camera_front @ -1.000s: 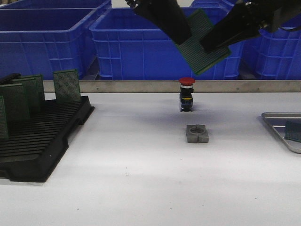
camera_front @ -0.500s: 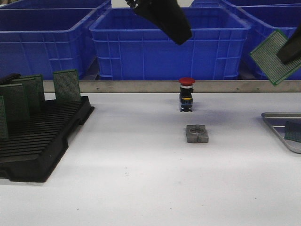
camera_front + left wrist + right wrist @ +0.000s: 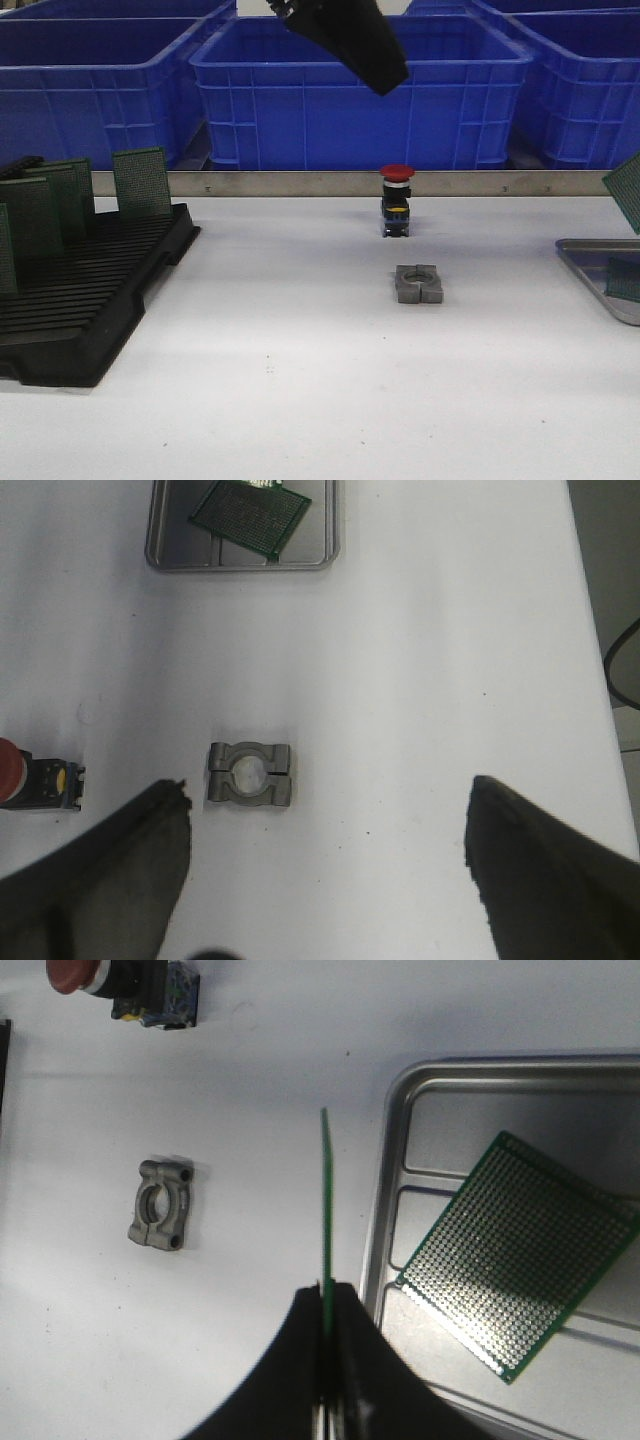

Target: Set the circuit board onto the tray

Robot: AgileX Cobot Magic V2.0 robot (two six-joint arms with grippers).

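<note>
My right gripper (image 3: 328, 1295) is shut on a green circuit board (image 3: 325, 1195), seen edge-on. It hangs over the silver-grey tray (image 3: 384, 1210). In the front view only the board's corner (image 3: 626, 190) shows at the right edge, above the tray (image 3: 578, 252); the right gripper itself is out of frame there. Another green board (image 3: 515, 1250) lies flat in the tray, and it also shows in the left wrist view (image 3: 250, 515). My left gripper (image 3: 325, 865) is open and empty, high above the table's middle (image 3: 385, 75).
A red push button (image 3: 397, 200) and a grey metal clamp block (image 3: 418, 284) sit mid-table. A black slotted rack (image 3: 90, 300) holding several green boards stands at the left. Blue bins (image 3: 300, 100) stand behind a metal rail (image 3: 260, 183).
My right gripper has carried the board to the right and down, from the top centre almost out of the front view. The left arm has stayed still.
</note>
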